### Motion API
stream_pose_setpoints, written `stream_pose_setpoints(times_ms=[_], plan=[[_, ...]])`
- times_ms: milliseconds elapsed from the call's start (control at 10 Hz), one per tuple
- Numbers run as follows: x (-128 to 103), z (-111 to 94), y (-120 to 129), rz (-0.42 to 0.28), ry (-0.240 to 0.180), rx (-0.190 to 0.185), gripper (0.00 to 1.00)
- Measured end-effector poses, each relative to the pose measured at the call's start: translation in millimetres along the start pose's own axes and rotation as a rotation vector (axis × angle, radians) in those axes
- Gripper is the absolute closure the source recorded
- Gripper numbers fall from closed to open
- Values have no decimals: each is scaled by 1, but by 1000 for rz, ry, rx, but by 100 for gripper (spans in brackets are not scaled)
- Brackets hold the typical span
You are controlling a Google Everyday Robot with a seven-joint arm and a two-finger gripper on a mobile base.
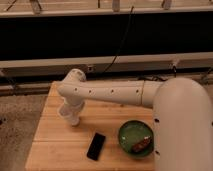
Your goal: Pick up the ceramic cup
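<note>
Now hand over ceramic cup

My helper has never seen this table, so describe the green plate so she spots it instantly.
On the wooden table, look near the right front, beside the black phone. The green plate is round and holds a brown snack; the pincer is far left.

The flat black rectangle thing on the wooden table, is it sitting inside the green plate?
No, the flat black rectangular object lies on the bare wooden table, left of the round green plate, far from the gripper by the cup.
</note>
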Motion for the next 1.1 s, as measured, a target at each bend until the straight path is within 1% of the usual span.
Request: stream_pose_setpoints(times_ms=[500, 1100], plan=[[14, -17, 2, -9, 5, 0, 100], [28, -27, 4, -20, 11, -1, 100]])
